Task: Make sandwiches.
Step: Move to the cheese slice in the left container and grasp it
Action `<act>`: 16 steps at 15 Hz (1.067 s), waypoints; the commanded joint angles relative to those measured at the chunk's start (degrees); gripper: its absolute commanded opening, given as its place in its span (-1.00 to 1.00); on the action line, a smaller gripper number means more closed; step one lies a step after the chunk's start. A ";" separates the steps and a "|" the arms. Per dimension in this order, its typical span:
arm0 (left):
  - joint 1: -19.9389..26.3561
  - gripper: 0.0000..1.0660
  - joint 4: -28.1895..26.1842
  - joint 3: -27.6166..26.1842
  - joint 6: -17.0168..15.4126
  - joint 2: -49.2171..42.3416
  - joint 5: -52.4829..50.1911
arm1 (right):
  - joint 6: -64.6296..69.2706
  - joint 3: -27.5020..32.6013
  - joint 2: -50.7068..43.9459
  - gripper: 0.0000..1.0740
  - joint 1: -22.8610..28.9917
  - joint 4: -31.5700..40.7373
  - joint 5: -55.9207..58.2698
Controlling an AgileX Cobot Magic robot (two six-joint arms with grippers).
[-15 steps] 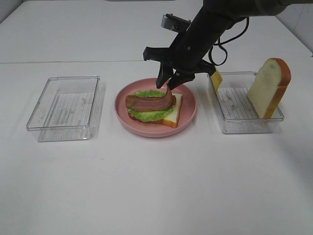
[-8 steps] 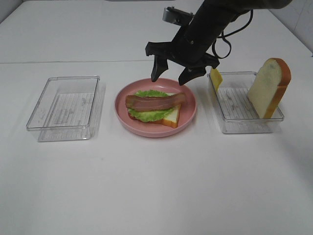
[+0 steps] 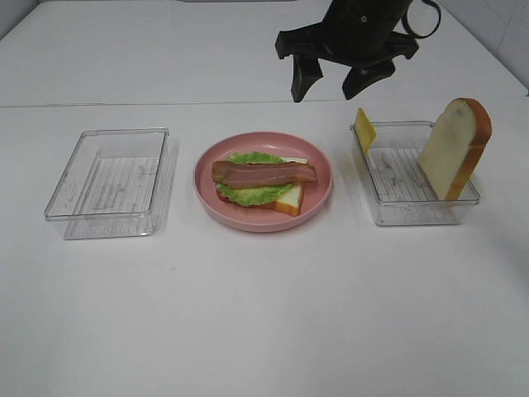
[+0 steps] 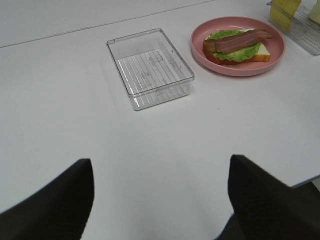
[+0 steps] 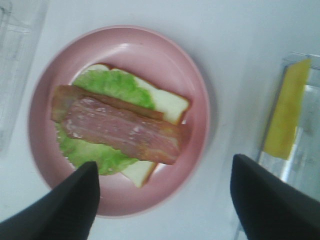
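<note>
Layers are stacking up on the round pink plate [image 3: 321, 184], which is sitting midway between the left and right edges of the white desk [image 3: 264, 314]. A white toy bread slice with orange-brown crust [image 3: 291, 198] is at the bottom, green ruffled lettuce [image 3: 248, 195] is over it, and a reddish-brown bacon strip [image 3: 264, 172] is lying on top, its length running left to right. The sandwich is looking about half built (cheese and a bread lid are not yet on).

The right gripper [image 3: 324, 89] is hovering high over the desk, behind the gap between the plate and the clear plastic tray [image 3: 413, 217] toward the right edge. Its jaws are standing wide apart and gripping nothing. The left gripper [image 4: 160, 165] is gaping just as wide, holding nothing, well apart from the plate and nearer the second clear plastic tray [image 3: 106, 217].

The yellow square cheese slice [image 3: 364, 131] is probably coming next. It is standing on edge against the tray wall nearest the plate, so it is lying just right of the right gripper, lower and toward the front edge. Its flat face is running front to back, so jaws spread left to right would be straddling its thin side. The right arm is far nearer. The second white bread slice [image 3: 455, 149] is leaning upright at the tray's right wall.
</note>
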 commanded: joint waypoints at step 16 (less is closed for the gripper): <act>0.06 0.35 -0.17 0.29 0.00 -1.26 -0.69 | -2.58 -13.29 14.67 0.24 -10.31 -0.40 2.01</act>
